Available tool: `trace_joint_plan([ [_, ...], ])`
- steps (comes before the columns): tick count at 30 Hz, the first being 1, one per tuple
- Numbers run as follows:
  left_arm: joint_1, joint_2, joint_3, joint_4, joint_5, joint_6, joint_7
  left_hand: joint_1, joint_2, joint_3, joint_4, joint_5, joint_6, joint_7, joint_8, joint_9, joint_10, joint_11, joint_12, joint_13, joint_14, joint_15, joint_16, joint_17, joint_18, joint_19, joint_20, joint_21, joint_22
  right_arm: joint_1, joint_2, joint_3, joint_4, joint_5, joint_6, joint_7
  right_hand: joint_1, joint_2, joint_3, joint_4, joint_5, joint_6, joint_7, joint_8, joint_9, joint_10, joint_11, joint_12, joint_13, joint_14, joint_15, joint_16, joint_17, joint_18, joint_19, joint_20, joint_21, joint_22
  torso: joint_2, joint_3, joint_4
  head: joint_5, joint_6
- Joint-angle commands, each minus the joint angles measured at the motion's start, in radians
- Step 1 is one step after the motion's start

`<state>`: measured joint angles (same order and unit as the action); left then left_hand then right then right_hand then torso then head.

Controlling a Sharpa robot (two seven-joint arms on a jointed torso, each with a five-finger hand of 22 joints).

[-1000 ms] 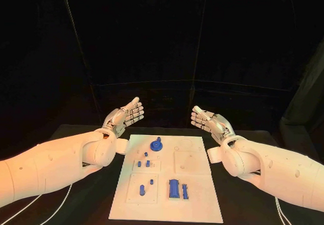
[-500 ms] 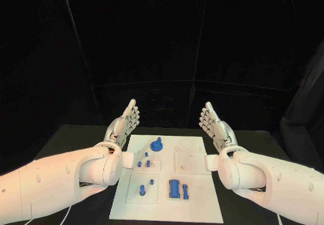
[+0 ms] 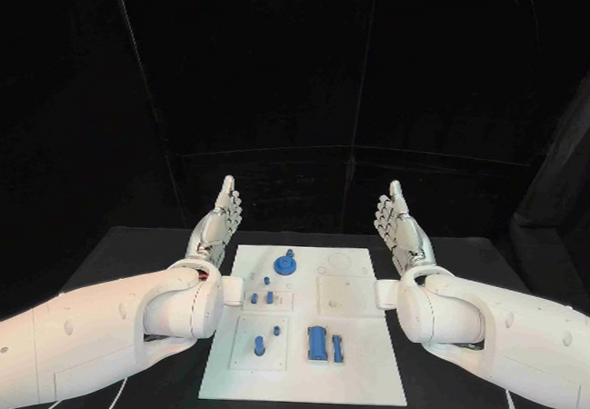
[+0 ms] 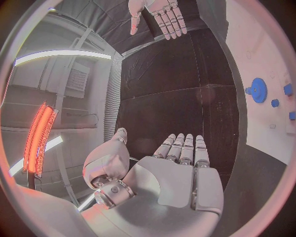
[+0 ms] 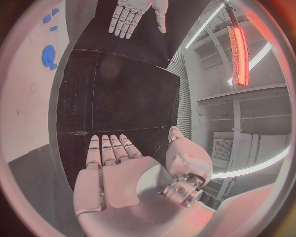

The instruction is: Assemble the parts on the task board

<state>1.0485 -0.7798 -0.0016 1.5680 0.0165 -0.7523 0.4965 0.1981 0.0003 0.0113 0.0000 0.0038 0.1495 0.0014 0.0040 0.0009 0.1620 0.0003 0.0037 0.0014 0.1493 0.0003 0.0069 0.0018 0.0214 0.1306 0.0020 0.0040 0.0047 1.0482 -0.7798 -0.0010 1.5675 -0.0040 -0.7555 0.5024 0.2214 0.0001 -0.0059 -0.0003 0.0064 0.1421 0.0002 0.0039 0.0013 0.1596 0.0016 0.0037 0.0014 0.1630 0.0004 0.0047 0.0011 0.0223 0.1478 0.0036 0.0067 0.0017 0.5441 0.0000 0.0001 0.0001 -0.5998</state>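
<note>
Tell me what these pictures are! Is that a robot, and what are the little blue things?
Yes, it is a robot with two white arms. One picture comes from a camera on its head, looking down at a black table. There you see its left robot hand and right robot hand, both held up with flat, straight fingers, holding nothing.

The two round pictures come from cameras on its wrists, behind each hand, so the palm looks huge and the other hand shows small across the table.

On the table lies a white plate, the task board. The blue parts sit on it: a round gear-like piece at the far end, some small pegs in the middle and a bigger blue block nearer the robot. The robot is meant to put them together.
</note>
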Motion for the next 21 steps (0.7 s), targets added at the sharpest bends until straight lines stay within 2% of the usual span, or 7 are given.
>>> trace_joint_plan([
  [1, 0.002, 0.000, 0.002, 0.002, -0.016, -0.018, 0.024, -0.065, 0.000, -0.011, 0.000, -0.004, -0.049, -0.001, -0.004, -0.001, -0.054, 0.000, -0.004, -0.001, -0.049, 0.000, -0.007, -0.002, -0.021, -0.042, -0.002, -0.004, -0.005, 0.002, 0.000, 0.001, 0.003, 0.004, -0.014, 0.018, -0.073, 0.000, 0.006, 0.000, -0.006, -0.046, 0.000, -0.004, -0.001, -0.052, -0.002, -0.004, -0.001, -0.053, 0.000, -0.005, -0.001, -0.022, -0.047, -0.004, -0.007, -0.002, 0.000, 0.0000, -0.0001, 0.000, 0.000],
  [6, 0.002, 0.000, 0.002, 0.002, -0.016, -0.018, 0.024, -0.087, 0.000, -0.011, 0.000, -0.004, -0.065, -0.001, -0.004, -0.001, -0.071, 0.000, -0.004, -0.001, -0.065, 0.000, -0.007, -0.002, -0.021, -0.056, -0.002, -0.004, -0.005, 0.002, 0.000, 0.001, 0.003, 0.004, -0.014, 0.018, -0.097, 0.000, 0.006, 0.000, -0.006, -0.061, 0.000, -0.004, -0.001, -0.069, -0.002, -0.004, -0.001, -0.069, 0.000, -0.005, -0.001, -0.022, -0.063, -0.004, -0.007, -0.002, 0.000, 0.0000, -0.0001, 0.000, 0.000],
  [7, 0.002, 0.000, 0.002, 0.002, -0.016, -0.018, 0.024, -0.106, 0.000, -0.011, 0.000, -0.004, -0.149, -0.001, -0.004, -0.001, -0.088, 0.000, -0.004, -0.001, -0.149, 0.000, -0.007, -0.002, -0.021, -0.131, -0.002, -0.004, -0.005, 0.002, 0.000, 0.001, 0.003, 0.004, -0.014, 0.018, -0.102, 0.000, 0.006, 0.000, -0.006, -0.065, 0.000, -0.004, -0.001, -0.072, -0.002, -0.004, -0.001, -0.074, 0.000, -0.005, -0.001, -0.022, -0.067, -0.004, -0.007, -0.002, 0.000, 0.0000, -0.0001, 0.000, 0.000],
  [8, 0.002, 0.000, 0.002, 0.002, -0.016, -0.018, 0.024, -0.122, 0.000, -0.011, 0.000, -0.004, -0.149, -0.001, -0.004, -0.001, -0.162, 0.000, -0.004, -0.001, -0.149, 0.000, -0.007, -0.002, -0.021, -0.131, -0.002, -0.004, -0.005, 0.002, 0.000, 0.001, 0.003, 0.004, -0.014, 0.018, -0.104, 0.000, 0.006, 0.000, -0.006, -0.065, 0.000, -0.004, -0.001, -0.076, -0.002, -0.004, -0.001, -0.078, 0.000, -0.005, -0.001, -0.022, -0.068, -0.004, -0.007, -0.002, 0.000, 0.0000, -0.0001, 0.000, 0.000],
  [9, 0.002, 0.000, 0.002, 0.002, -0.016, -0.018, 0.024, -0.198, 0.000, -0.011, 0.000, -0.004, -0.149, -0.001, -0.004, -0.001, -0.162, 0.000, -0.004, -0.001, -0.149, 0.000, -0.007, -0.002, -0.021, -0.131, -0.002, -0.004, -0.005, 0.002, 0.000, 0.001, 0.003, 0.004, -0.014, 0.018, -0.131, 0.000, 0.006, 0.000, -0.006, -0.142, 0.000, -0.004, -0.001, -0.160, -0.002, -0.004, -0.001, -0.163, 0.000, -0.005, -0.001, -0.022, -0.148, -0.004, -0.007, -0.002, 0.000, 0.0000, -0.0001, 0.000, 0.000],
  [11, 0.002, 0.000, 0.002, 0.002, -0.016, -0.018, 0.024, -0.198, 0.000, -0.011, 0.000, -0.004, -0.149, -0.001, -0.004, -0.001, -0.162, 0.000, -0.004, -0.001, -0.149, 0.000, -0.007, -0.002, -0.021, -0.131, -0.002, -0.004, -0.005, 0.002, 0.000, 0.001, 0.003, 0.004, -0.014, 0.018, -0.221, 0.000, 0.006, 0.000, -0.006, -0.142, 0.000, -0.004, -0.001, -0.160, -0.002, -0.004, -0.001, -0.163, 0.000, -0.005, -0.001, -0.022, -0.148, -0.004, -0.007, -0.002, 0.000, 0.0000, -0.0001, 0.000, 0.000],
  [21, 0.002, 0.000, 0.002, 0.002, -0.016, -0.018, 0.024, -0.198, 0.000, -0.011, 0.000, -0.004, -0.149, -0.001, -0.004, -0.001, -0.162, 0.000, -0.004, -0.001, -0.149, 0.000, -0.007, -0.002, -0.021, -0.131, -0.002, -0.004, -0.005, 0.002, 0.000, 0.001, 0.003, 0.004, -0.014, 0.018, -0.221, 0.000, 0.006, 0.000, -0.006, -0.142, 0.000, -0.004, -0.001, -0.160, -0.002, -0.004, -0.001, -0.163, 0.000, -0.005, -0.001, -0.022, -0.148, -0.004, -0.007, -0.002, 0.000, 0.0000, -0.0001, 0.000, 0.000],
])
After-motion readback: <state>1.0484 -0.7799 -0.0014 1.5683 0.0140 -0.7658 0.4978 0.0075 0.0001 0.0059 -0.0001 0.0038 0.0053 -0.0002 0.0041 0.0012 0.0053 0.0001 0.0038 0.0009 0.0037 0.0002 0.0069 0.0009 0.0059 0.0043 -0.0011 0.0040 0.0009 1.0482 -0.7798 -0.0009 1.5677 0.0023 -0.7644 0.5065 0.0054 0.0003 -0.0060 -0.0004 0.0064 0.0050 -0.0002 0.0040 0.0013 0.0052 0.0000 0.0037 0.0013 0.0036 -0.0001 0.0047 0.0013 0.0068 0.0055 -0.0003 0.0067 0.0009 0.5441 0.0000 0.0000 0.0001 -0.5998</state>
